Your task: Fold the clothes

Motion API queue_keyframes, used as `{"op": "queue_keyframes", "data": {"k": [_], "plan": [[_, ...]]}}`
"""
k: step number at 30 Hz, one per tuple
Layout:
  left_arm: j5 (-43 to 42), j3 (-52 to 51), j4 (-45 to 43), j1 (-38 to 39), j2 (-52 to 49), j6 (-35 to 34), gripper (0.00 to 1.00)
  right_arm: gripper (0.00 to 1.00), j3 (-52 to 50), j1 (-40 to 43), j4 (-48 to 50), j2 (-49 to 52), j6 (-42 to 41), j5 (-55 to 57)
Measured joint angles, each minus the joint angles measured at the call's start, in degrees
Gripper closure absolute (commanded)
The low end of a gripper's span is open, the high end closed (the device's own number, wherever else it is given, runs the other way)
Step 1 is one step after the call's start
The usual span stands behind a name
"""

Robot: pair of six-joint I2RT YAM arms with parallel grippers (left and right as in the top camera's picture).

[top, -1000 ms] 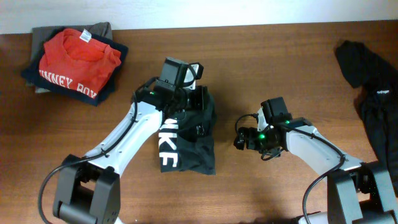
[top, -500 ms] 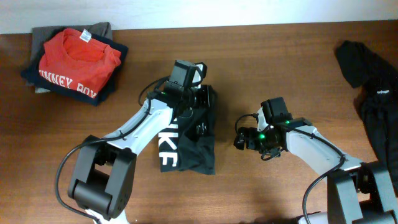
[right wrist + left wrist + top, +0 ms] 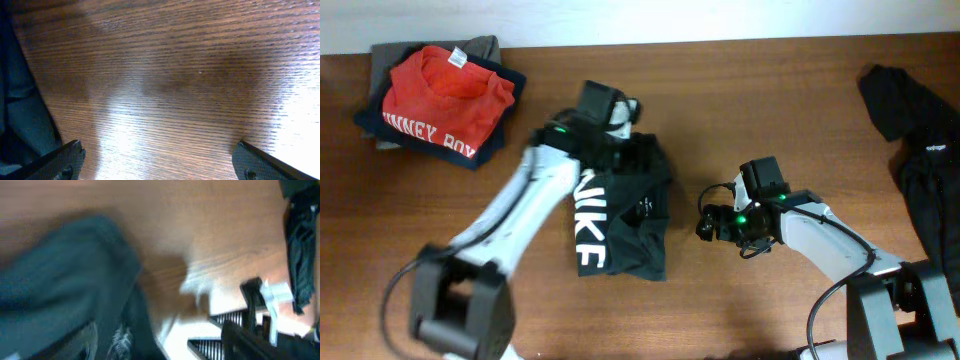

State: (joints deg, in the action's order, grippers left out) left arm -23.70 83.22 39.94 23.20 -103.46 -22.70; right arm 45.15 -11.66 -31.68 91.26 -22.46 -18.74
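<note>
Status: right fingers [image 3: 64,159] spread wide over bare wooden surface [image 3: 175,75], holding nothing; left fingers [image 3: 623,150] at top edge of black white-lettered garment [image 3: 625,225], mid-surface. Left wrist view blurred, but they're mostly open; whether they're still moving can't be told. Overhead, unlike right wrist, shows folded stack [image 3: 440,100] far left and black pile [image 3: 920,150] far right.

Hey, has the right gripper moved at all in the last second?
No. The right gripper sits just where it was, equally far from the black garment on the far right.
</note>
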Motion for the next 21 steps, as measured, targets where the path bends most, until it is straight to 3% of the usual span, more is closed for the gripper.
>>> {"op": "queue_keyframes", "data": {"k": [4,9,15,21], "plan": [[2.71,2.45,16.2,-5.27,6.97,1.11,0.18,0.01,0.0,0.0,0.07,-0.04,-0.04,0.02],[4.35,2.45,27.19,-7.8,9.09,3.87,0.19,0.01,-0.07,0.0,0.31,-0.07,-0.04,0.02],[5.66,-4.13,25.88,-4.5,8.7,3.61,0.2,0.01,-0.11,0.0,0.33,-0.09,-0.07,0.0],[6.25,-12.13,15.06,-1.09,7.21,1.88,0.24,0.01,-0.11,0.0,0.28,-0.09,-0.04,0.0]]}}
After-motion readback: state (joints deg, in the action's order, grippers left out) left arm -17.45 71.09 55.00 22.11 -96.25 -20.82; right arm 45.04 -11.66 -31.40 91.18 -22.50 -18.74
